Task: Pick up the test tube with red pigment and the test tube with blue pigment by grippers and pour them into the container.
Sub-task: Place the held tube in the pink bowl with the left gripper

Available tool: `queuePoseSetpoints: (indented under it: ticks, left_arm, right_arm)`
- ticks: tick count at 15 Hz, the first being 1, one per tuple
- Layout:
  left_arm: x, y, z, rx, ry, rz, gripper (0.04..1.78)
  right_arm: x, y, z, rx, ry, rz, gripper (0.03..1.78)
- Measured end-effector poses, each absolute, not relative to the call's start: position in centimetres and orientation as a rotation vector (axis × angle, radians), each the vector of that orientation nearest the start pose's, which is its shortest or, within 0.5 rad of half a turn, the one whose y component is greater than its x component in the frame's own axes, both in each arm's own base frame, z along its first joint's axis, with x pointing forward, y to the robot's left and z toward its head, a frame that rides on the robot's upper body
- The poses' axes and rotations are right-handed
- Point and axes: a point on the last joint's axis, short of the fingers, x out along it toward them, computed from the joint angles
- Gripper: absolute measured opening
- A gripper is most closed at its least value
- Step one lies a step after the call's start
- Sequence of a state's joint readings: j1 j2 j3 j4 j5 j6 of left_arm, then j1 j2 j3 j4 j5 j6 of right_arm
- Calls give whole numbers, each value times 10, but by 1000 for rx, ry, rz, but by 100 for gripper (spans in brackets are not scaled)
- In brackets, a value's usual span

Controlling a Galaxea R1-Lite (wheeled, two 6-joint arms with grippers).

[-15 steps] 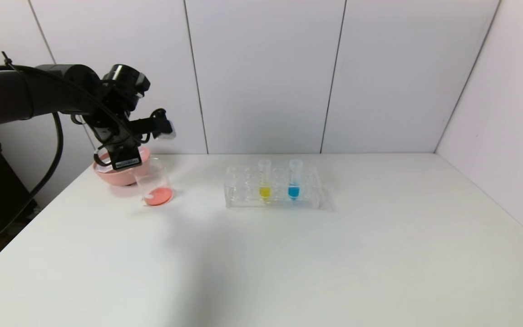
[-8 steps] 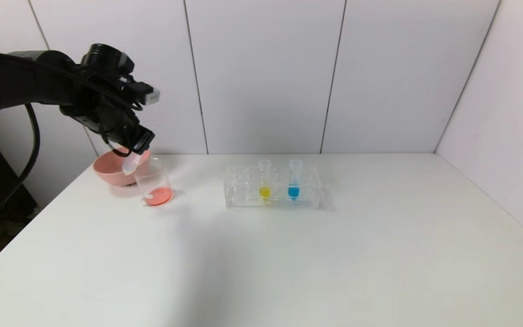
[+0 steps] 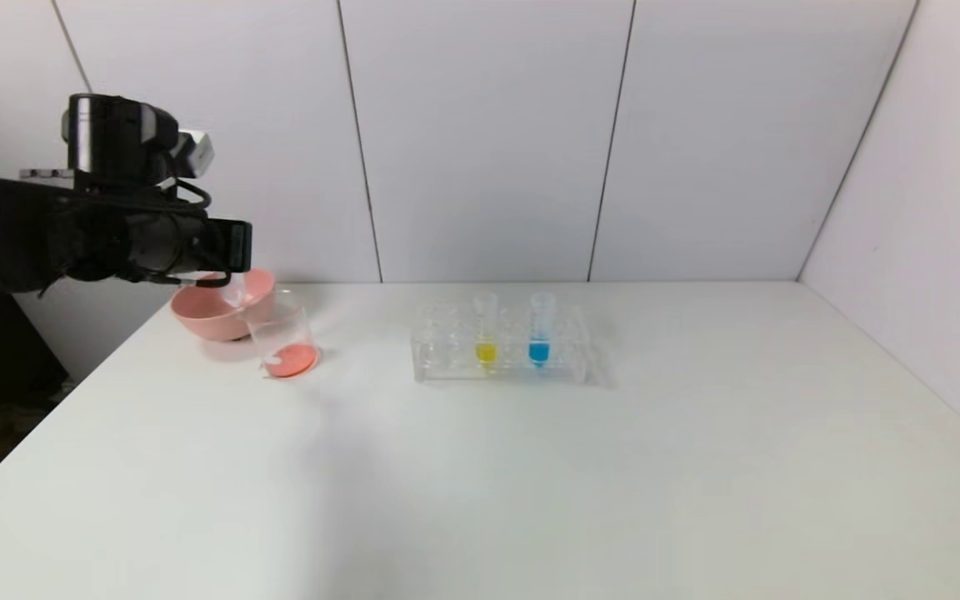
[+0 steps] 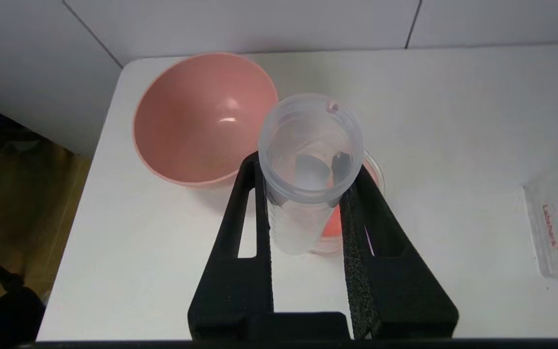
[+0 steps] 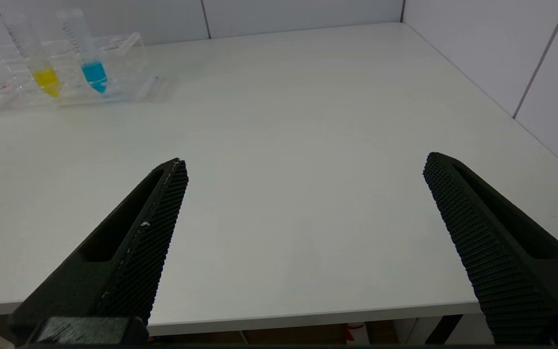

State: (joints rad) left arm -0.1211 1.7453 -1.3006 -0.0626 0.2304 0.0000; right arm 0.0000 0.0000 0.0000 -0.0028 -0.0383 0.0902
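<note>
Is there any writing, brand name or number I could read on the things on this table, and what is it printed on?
Small red print on the clear plastic tube rack: a short brand-like word, too blurred to read for certain.
Faint graduation marks on the clear tube with blue liquid and the clear tube with yellow liquid: too small to read.
Nothing else legible.

Rack (image 3: pixel 501 354) mid-table, bowl (image 3: pixel 212 312) beside beaker (image 3: pixel 282 337), open tabletop (image 3: pixel 530 483) elsewhere
</note>
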Motion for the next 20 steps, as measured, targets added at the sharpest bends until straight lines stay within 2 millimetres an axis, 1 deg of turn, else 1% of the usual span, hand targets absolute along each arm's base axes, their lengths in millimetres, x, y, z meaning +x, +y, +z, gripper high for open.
queuePoseSetpoints:
  ticks: [3, 5, 6, 8, 10, 11, 16, 18, 20]
  left_arm:
    - [310, -29, 241, 5, 220, 151, 43]
    - [300, -19, 239, -30, 102, 180, 43]
    - [298, -12, 239, -39, 52, 198, 43]
    - [301, -1, 234, -45, 16, 239, 43]
    - [312, 8, 223, -45, 17, 268, 43]
    - [321, 12, 218, -44, 6, 276, 43]
    - [381, 28, 190, -46, -31, 316, 43]
    - [401, 35, 177, -46, -24, 336, 43]
    - [410, 38, 166, -46, -4, 343, 43]
  right_arm:
    - [-23, -1, 76, 90, -4, -38, 177]
    - [-23, -1, 76, 90, -4, -38, 177]
    - [-23, -1, 76, 90, -4, -38, 177]
    - [-23, -1, 76, 90, -4, -38, 177]
    - [-23, -1, 76, 90, -4, -38, 177]
    - [-23, -1, 76, 90, -4, -38, 177]
    - [-23, -1, 76, 90, -4, -38, 177]
    - [-23, -1, 76, 90, -4, -38, 177]
    - [-23, -1, 76, 90, -4, -38, 177]
